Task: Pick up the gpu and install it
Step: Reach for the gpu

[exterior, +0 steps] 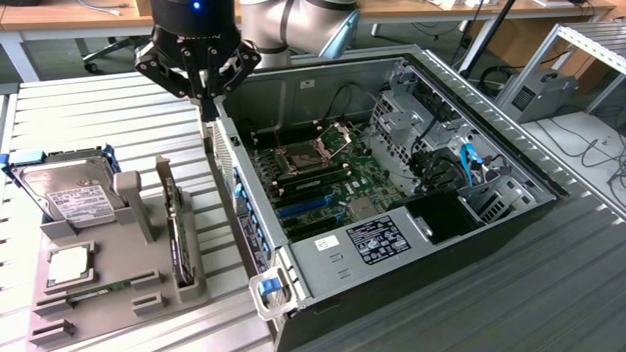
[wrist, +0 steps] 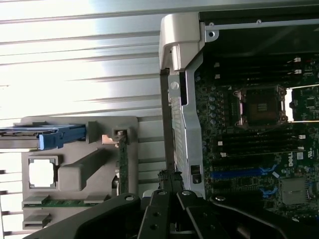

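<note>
The gpu (exterior: pixel 176 227) stands on its edge in a slot of the grey holder (exterior: pixel 137 282) on the exterior view's left, its silver bracket toward the back. From the wrist it appears edge-on as a thin green gpu (wrist: pixel 122 167) in the holder (wrist: pixel 79 169). My gripper (exterior: pixel 208 111) hangs shut with nothing in it, above the gap between the holder and the open computer case (exterior: pixel 227 161), beside the card. The fingertips (wrist: pixel 169 178) meet over the case's side wall (wrist: pixel 187 114). The motherboard (exterior: pixel 323 183) lies exposed, with blue slots (wrist: pixel 244 173).
The holder also carries a hard drive (exterior: pixel 69 194) with blue rails, a square processor (exterior: pixel 69 264) and a memory stick (exterior: pixel 98 288). A drive cage and cables (exterior: pixel 459 161) fill the case's far side. A ribbed metal table (exterior: pixel 98 117) lies under everything.
</note>
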Tool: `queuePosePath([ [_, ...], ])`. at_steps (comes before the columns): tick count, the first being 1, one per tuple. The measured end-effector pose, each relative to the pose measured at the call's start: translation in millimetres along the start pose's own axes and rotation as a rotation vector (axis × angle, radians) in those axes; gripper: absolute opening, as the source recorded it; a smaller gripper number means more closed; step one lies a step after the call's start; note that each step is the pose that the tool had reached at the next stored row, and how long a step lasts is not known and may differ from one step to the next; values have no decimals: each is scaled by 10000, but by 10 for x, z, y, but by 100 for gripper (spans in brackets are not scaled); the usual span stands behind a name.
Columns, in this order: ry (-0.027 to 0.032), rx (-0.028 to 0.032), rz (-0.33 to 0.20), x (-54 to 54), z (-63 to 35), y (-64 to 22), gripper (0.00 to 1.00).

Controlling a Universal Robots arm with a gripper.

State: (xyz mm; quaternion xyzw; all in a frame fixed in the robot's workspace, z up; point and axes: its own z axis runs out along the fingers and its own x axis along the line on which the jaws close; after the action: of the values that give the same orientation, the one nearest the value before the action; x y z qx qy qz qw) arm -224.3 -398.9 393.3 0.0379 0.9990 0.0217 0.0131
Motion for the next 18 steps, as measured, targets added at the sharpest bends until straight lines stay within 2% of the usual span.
queuePosePath([
  [18, 0, 0, 0, 79, -2, -6, 11],
])
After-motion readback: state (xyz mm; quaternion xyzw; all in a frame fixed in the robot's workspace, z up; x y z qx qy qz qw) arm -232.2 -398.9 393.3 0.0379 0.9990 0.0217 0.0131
